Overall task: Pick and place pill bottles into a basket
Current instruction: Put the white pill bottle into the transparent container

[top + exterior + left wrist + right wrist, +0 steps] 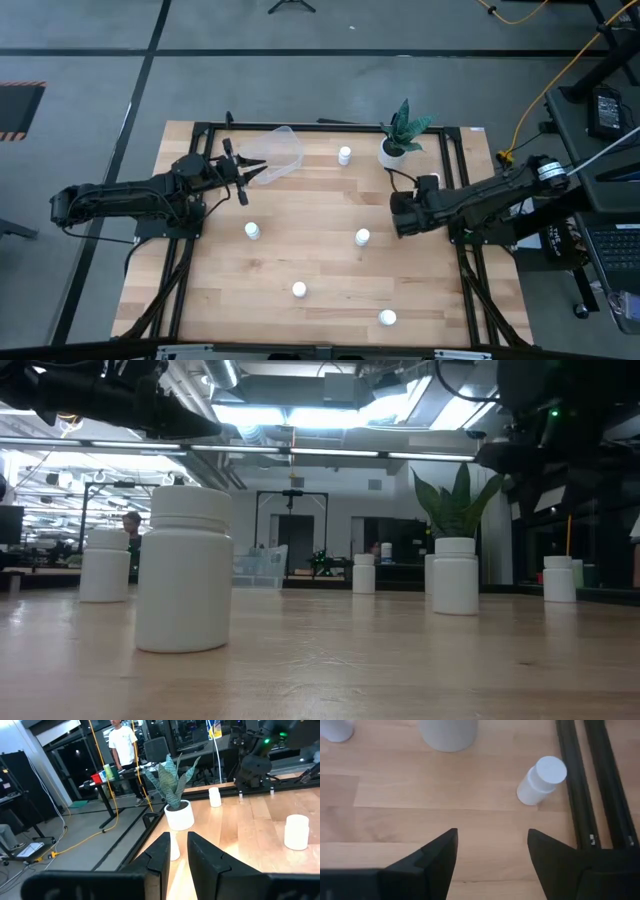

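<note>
Bottles stand upright and scattered on the table (320, 320): one pill bottle (345, 155) near the far edge beside the plant pot (392, 152), one (252, 231) left of centre, one (362, 237) right of centre, one (299, 290) nearer the front, one (387, 318) at the front right. None is in the basket (275, 157), which sits tilted at the far left, well below the left gripper (243, 176). That gripper's jaws stand nearly together; they do not pinch the basket rim.

Hazards:
- Basket may tip or slide off the far edge if the left arm drags it.
- Right gripper (492, 851) hangs with jaws wide apart and empty; a low sweep could topple a bottle, which would then roll.
</note>
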You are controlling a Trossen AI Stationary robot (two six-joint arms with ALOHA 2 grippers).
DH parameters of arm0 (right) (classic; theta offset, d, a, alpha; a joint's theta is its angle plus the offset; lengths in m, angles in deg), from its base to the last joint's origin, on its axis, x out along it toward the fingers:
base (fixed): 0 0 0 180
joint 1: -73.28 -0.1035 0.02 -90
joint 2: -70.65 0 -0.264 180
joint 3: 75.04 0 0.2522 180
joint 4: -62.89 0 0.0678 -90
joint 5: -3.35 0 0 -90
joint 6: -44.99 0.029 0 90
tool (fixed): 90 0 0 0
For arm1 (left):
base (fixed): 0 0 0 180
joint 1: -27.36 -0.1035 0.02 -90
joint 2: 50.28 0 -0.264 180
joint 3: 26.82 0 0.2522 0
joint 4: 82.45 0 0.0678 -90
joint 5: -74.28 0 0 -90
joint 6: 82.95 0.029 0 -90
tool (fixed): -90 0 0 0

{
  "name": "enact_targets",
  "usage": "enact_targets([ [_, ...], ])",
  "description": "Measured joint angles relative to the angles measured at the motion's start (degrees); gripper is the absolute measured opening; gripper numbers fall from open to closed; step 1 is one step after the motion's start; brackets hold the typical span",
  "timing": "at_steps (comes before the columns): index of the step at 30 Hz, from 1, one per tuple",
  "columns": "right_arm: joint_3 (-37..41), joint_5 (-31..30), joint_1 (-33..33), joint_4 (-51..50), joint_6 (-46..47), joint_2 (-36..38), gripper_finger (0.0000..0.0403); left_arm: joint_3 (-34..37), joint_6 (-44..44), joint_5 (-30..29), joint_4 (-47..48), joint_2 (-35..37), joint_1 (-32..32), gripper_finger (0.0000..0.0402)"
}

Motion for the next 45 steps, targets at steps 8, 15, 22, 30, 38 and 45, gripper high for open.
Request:
enact_targets([
  [8, 1.85, 0.02, -0.6, -2.15, 8.85, -0.13, 0.0242, 0.0, -1.32, 0.0, 0.06, 0.0, -0.02, 0.0061],
  [15, 13.09, -0.14, -0.58, 10.3, 13.71, -0.15, 0.0242, -0.01, -1.35, 0.02, 0.06, 0.0, -0.01, 0.006],
  [22, 17.53, -3.66, -0.4, 14.44, 16.88, -0.26, 0.0242, 0.0, -1.36, 0.02, 0.03, -0.01, 0.0, 0.0062],
  [30, 17.57, -5.88, -0.34, 14.36, 18.08, -0.26, 0.0242, 0.0, -1.36, 0.03, -0.12, 0.0, -0.01, 0.0063],
  [38, 16.15, -6.54, -0.32, 14.6, 19.2, -0.26, 0.0242, 0.0, -1.36, 0.13, -0.15, -0.01, -0.01, 0.0059],
  [45, 6.87, -5.74, -0.32, -1.22, 18.69, -0.26, 0.0242, 0.0, -1.34, 0.22, -0.16, 0.0, -0.01, 0.006],
])
